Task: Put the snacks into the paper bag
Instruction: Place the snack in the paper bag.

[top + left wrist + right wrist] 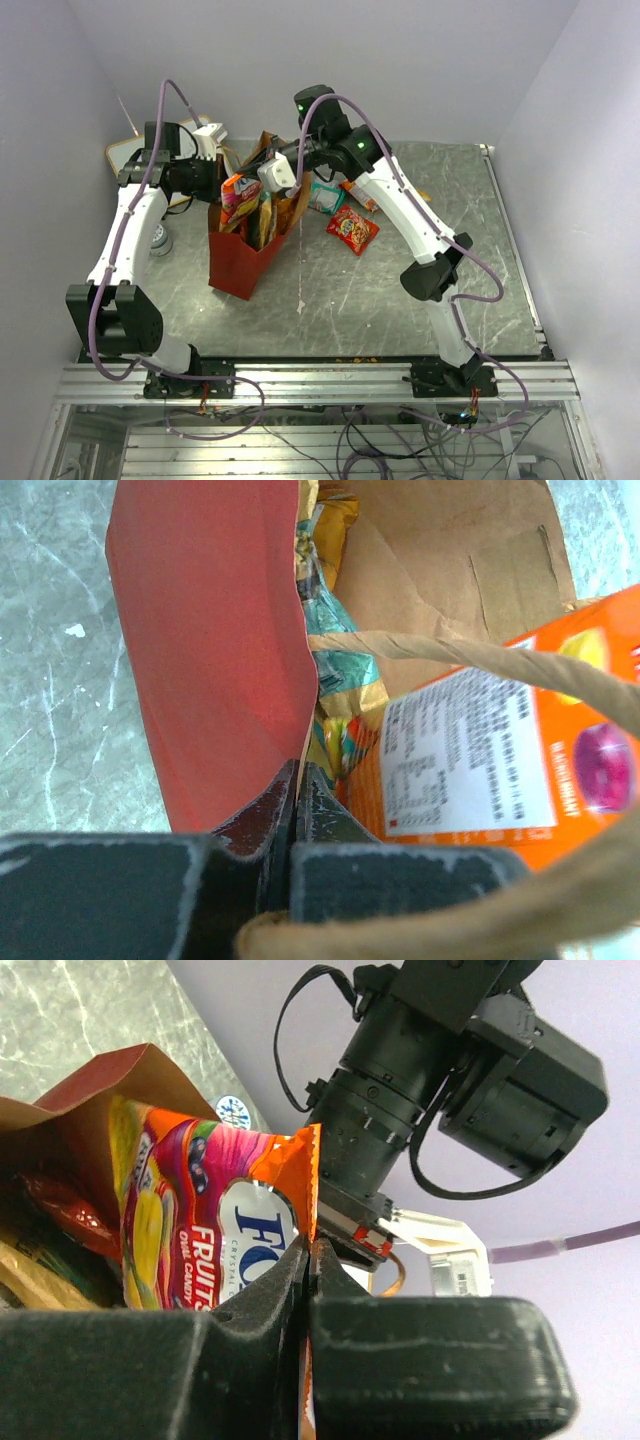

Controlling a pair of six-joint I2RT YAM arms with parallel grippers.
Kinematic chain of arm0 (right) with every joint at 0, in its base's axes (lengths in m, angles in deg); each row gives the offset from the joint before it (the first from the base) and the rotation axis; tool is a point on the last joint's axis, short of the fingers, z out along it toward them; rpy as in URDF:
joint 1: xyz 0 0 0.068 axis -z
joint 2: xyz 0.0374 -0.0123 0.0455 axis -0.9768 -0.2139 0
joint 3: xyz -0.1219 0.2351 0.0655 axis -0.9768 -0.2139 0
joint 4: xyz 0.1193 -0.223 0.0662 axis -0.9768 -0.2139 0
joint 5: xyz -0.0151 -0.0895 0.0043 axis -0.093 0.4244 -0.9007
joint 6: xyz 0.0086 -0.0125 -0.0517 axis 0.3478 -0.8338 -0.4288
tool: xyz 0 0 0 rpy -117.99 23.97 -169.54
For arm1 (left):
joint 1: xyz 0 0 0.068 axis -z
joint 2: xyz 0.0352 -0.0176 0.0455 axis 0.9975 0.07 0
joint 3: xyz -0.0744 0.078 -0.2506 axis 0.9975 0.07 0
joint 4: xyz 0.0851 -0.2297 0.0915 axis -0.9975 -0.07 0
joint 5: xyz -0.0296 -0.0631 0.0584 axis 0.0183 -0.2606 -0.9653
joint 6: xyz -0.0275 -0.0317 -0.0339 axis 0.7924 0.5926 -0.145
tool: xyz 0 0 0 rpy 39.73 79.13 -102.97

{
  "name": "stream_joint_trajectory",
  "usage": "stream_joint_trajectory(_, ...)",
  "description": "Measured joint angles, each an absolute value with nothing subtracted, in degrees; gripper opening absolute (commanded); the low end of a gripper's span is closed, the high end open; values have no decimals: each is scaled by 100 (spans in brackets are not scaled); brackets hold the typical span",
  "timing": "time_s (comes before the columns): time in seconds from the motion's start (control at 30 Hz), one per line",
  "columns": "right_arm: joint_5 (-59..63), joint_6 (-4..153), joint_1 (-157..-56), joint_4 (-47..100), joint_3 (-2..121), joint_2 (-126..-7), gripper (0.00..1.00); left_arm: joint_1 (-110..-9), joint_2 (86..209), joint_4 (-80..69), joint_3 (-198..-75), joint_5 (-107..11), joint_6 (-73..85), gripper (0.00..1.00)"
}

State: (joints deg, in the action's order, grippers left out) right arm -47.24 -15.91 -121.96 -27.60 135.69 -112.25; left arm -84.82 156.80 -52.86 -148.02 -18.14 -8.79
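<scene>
Right pincer (305,1260) pinches orange candy bag (215,1230).

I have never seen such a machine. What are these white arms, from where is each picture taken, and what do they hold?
Two robot arms stand at the table's near edge. One camera looks down from above; the other two sit on the wrists. The left gripper is shut on the red paper bag's wall, holding it. The right gripper is shut on an orange candy packet, already partly inside the bag with other snacks. A small red packet and a teal packet lie on the table.
</scene>
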Motion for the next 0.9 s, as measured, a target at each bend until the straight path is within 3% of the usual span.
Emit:
stream_joint_trajectory(0.6,-4014,-2611,-12406,-3020,13645,-11474,0,-8482,15753,-5316,-14804,-1816,-979,7)
stream_joint_trajectory(0.9,-3682,-3212,-12517,-3529,12876,-11359,0,-8482,15753,-5327,-14804,-1836,-979,7)
